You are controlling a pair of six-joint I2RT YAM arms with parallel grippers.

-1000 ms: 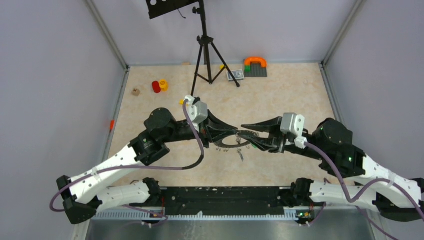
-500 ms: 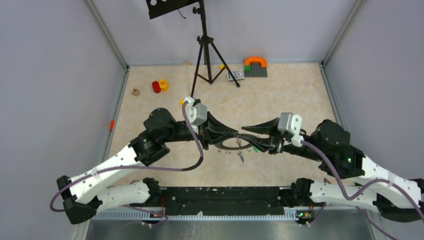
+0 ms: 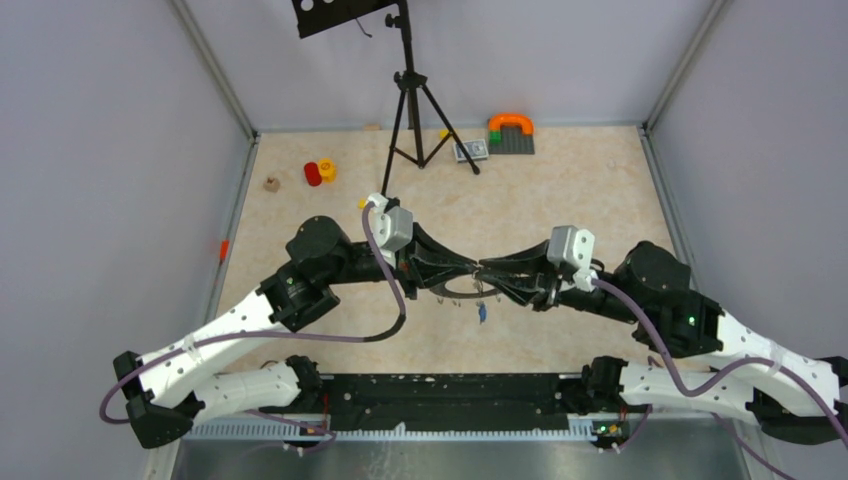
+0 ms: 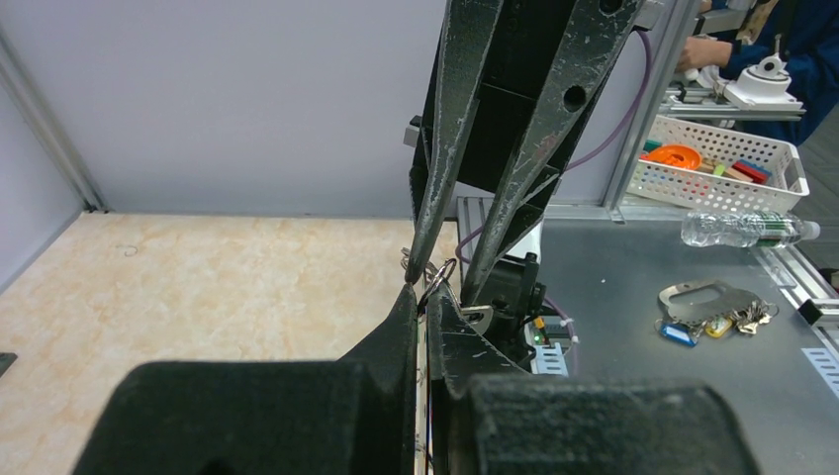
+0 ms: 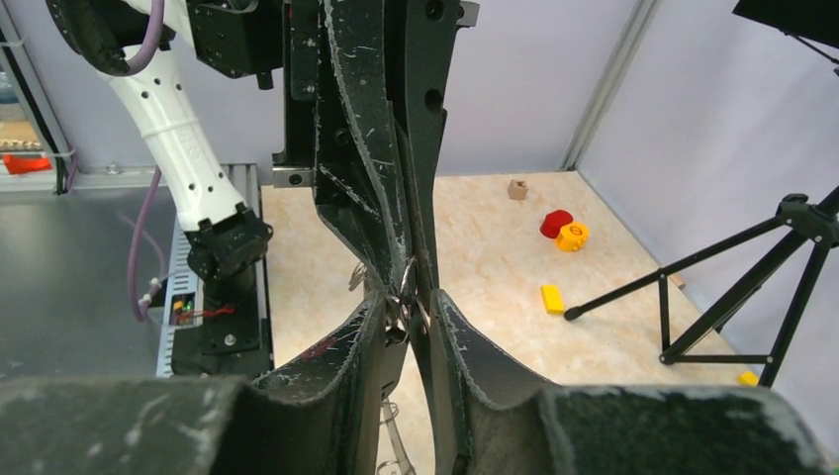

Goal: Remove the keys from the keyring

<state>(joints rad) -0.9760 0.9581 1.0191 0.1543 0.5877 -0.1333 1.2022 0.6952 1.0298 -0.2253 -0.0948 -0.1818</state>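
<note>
Beige marbled table (image 3: pixel 560 190), grey walls on three sides, black tripod (image 3: pixel 408 110) towards the far edge. Both arms meet over the middle of the table.

Large flat grey metal keyring (image 3: pixel 458 296): appears lifted off the table, about its middle, between the two claws.

Left gripper (image 4: pixel 425 302): fingers pressed together on the ring's edge, which runs thin between them in the left wrist view.

Right gripper (image 5: pixel 408 309): fingers narrow, with a slim gap between them. The tips sit either side of the small silver keys (image 5: pixel 404 285) and their wire loops, just beside the left fingers. Cannot tell whether it has a grip on one.

Blue-tagged key (image 3: pixel 482 313) hangs below the ring.

Progress, as judged: early. No loose key shows on the table, and the cluster looks attached to the ring. Remaining: pinch one key, work its loop round and off the ring, set it down, then repeat for each.
</note>
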